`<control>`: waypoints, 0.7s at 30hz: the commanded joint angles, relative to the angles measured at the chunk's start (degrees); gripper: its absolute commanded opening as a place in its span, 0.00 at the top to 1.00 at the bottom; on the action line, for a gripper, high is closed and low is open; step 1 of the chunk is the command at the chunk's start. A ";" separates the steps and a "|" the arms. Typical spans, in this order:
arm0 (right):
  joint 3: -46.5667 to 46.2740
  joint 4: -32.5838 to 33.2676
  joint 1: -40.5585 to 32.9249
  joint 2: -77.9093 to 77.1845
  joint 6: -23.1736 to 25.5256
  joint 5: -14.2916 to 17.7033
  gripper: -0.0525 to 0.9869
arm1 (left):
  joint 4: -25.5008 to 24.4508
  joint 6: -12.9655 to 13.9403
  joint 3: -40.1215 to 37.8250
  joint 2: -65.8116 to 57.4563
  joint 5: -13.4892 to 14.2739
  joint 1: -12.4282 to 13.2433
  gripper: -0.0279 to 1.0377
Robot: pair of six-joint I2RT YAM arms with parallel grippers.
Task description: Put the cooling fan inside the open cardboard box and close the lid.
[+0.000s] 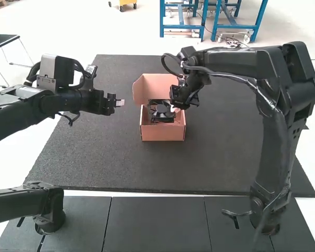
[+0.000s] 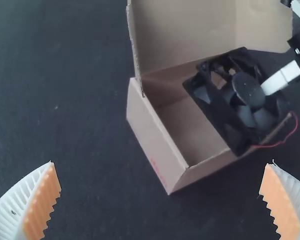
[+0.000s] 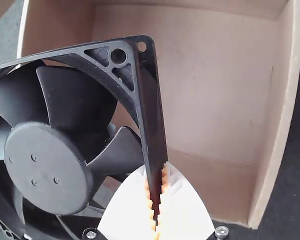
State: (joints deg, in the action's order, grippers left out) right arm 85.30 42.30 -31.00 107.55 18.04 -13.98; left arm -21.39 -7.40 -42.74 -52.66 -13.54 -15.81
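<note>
The right gripper (image 3: pixel 156 200) jaws pinch the cooling fan (image 1: pixel 161 111) rim, tilting it into the cardboard box (image 1: pixel 163 132); left gripper (image 1: pixel 117 103) hovers left, jaws wide, empty.

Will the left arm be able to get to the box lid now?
Probably yes. The lid stands up open, and only bare mat lies between it and the left arm, whose jaws are open.
</note>
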 commanded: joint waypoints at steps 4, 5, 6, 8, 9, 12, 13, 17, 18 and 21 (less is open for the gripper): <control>4.35 -0.29 -0.11 1.88 0.68 -0.26 0.97 | -0.15 -0.51 -0.59 1.86 -1.40 -0.27 0.09; 4.79 -0.20 -0.02 2.23 0.68 -0.26 0.97 | -0.23 -0.60 -0.59 1.95 -1.40 -0.27 0.09; 5.14 -0.12 0.07 2.58 0.68 -0.26 0.97 | -0.32 -0.60 -0.59 2.13 -1.40 -0.27 0.09; 5.58 -0.12 0.07 3.02 0.68 -0.17 0.97 | -0.32 -0.60 -0.41 2.48 -1.40 -0.36 0.09; 5.85 -0.12 0.15 3.20 0.68 -0.17 0.97 | -0.41 -0.60 -0.41 2.65 -1.40 -0.36 0.09; 5.93 -0.12 0.15 3.55 0.68 -0.17 0.97 | -1.03 -1.04 -0.41 2.92 -1.49 -0.36 0.09; 5.85 -0.12 0.15 3.63 0.59 -0.17 0.97 | -1.03 -1.04 -0.41 2.92 -1.49 -0.36 0.09; 5.67 -0.12 0.15 3.90 0.41 -0.17 0.97 | -1.99 -1.04 -0.33 3.36 -2.10 -0.36 0.09; 5.58 -0.03 0.15 3.99 0.41 -0.17 0.97 | -2.34 -1.04 -0.33 3.36 -2.63 -0.36 0.09; 5.58 -0.03 0.15 4.16 0.24 0.09 0.97 | -3.57 -0.78 -0.24 3.62 -3.33 -0.36 0.09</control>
State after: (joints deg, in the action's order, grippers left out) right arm 89.19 42.48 -31.00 111.11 18.35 -13.87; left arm -24.64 -7.88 -42.74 -50.17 -15.20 -15.81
